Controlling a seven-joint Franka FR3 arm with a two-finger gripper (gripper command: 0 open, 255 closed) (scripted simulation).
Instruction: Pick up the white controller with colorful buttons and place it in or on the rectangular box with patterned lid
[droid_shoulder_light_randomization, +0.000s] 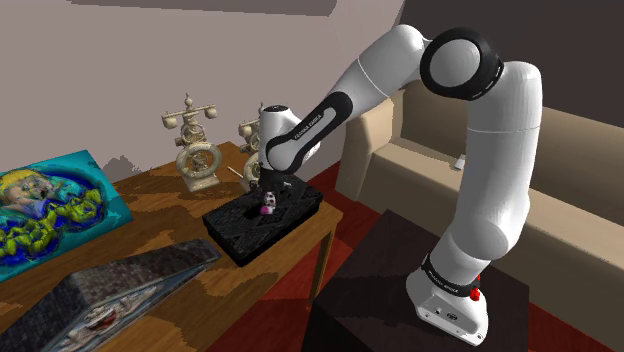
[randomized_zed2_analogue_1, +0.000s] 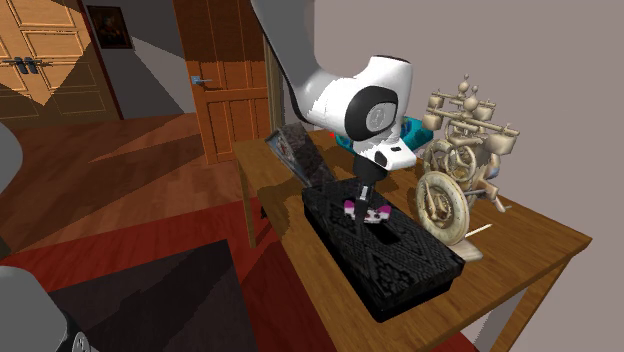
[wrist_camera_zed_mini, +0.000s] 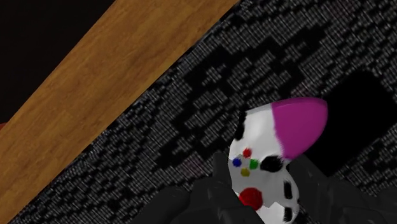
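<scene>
The pincer (wrist_camera_zed_mini: 257, 194) is closed on the controller (wrist_camera_zed_mini: 275, 143). In the wrist view its two black fingers clasp the white body from either side, near the red stick and the small cluster of coloured buttons, while the magenta handle sticks out past the fingertips. Gripping the middle of the body looks sensible, since it leaves the handles free and keeps the weight between the fingers.

The arm points the pincer straight down, so the controller hangs over the middle of the black box (randomized_zed2_analogue_1: 405, 265), whose lid shows a woven pattern. In the second exterior view the controller looks to be at or just above the lid; whether it touches I cannot tell. I judge the task to be near its end: the controller is over its goal and needs only lowering and letting go.

The box lies on the wooden bench (droid_shoulder_light_randomization: 150, 195), near its edge, with pale ornaments (droid_shoulder_light_randomization: 197, 158) standing just beside it.
</scene>
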